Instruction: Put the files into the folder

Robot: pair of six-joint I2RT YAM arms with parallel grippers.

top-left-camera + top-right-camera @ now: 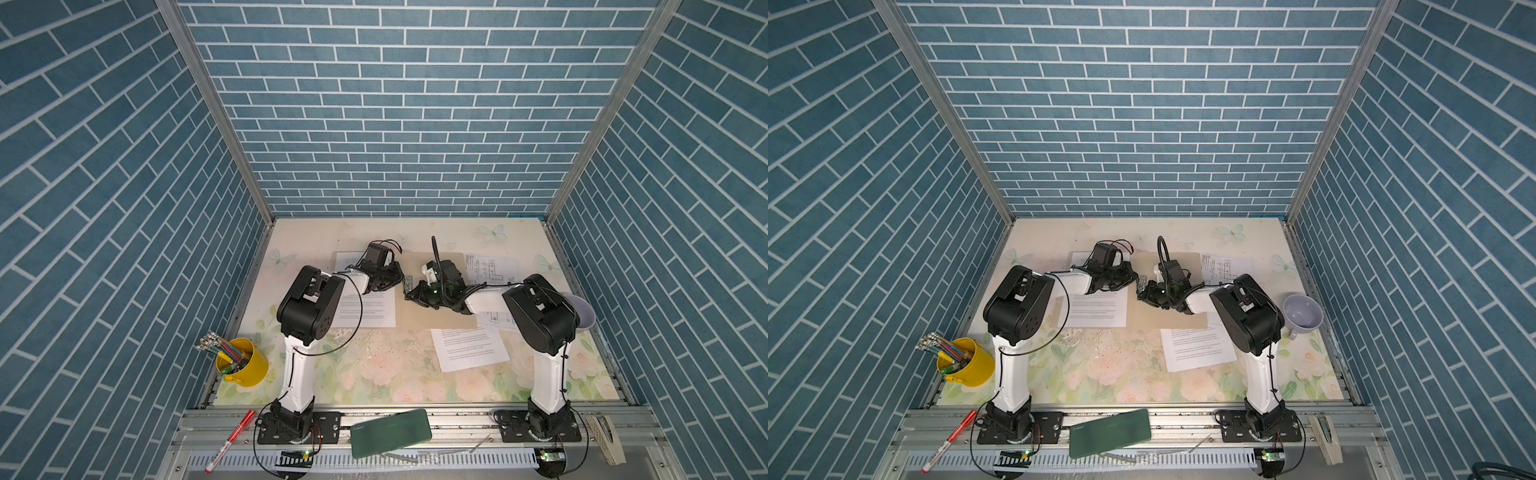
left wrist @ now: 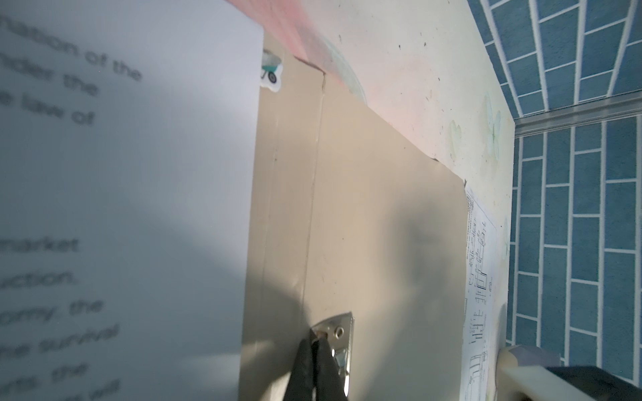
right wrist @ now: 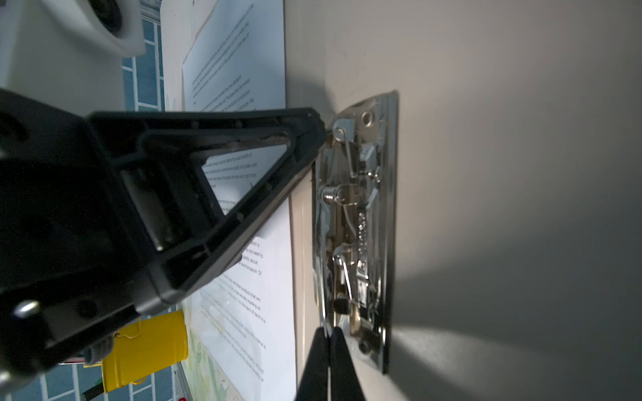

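- Left arm [image 1: 296,370]: the lower link is raised steeply from its base; the elbow is bent, and the left forearm [image 1: 358,282] is extended inward and away from the base.
- Left gripper [image 1: 401,279]: it is pitched downward. Its fingers [image 2: 302,368] are seen nearly closed, with a narrow gap between them.
- Right arm [image 1: 548,374]: the pose is mirrored, with the elbow bent and the right forearm [image 1: 484,301] reaching inward.
- Right gripper [image 1: 411,293]: it is pitched downward. Its fingers [image 3: 344,368] are closed, with only a hairline seam seen between them.
- Both gripper tips are found near each other at the centre, not touching; the left tip is placed farther from the bases.
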